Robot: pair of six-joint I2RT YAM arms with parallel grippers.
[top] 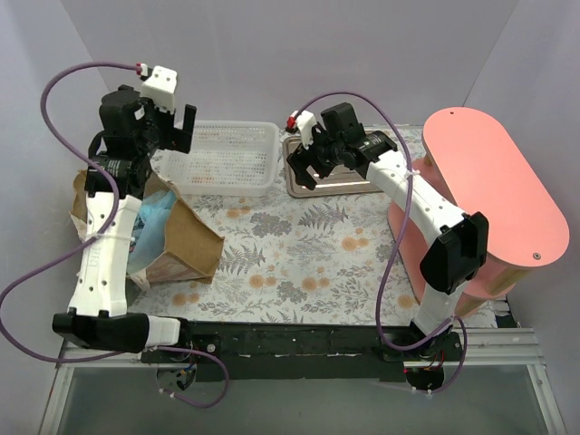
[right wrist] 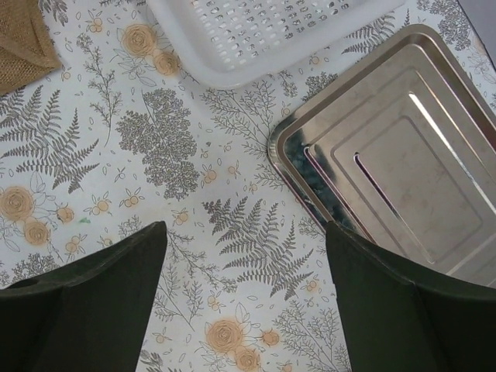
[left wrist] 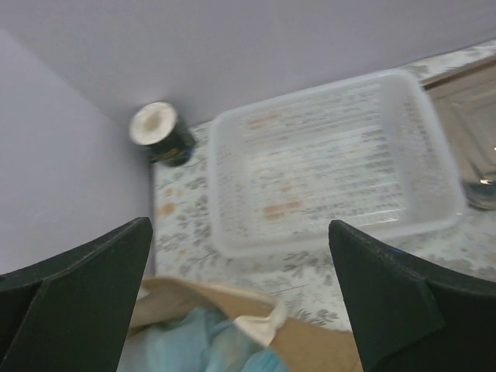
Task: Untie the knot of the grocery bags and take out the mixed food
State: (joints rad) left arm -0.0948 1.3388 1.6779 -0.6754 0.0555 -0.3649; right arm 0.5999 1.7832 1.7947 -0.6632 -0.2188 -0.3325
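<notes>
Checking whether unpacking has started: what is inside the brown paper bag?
Light-blue plastic bag fills the mouth of the brown paper bag. No food shows; anything deeper is covered by plastic and the left arm.

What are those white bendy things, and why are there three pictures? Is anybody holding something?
The white bendy things are two robot arms fixed to the near edge of a table. The big picture looks down from above. The other two come from little cameras on each arm's wrist, so the dark shapes at the bottom are that arm's own fingers.

On the flowery tablecloth sit a brown paper bag with a light-blue plastic bag inside, a white slotted basket and a shiny metal tray. A big pink thing stands on the right.

The left gripper hangs open above the bags. The right gripper is open over the cloth by the tray. Nobody holds anything.
</notes>
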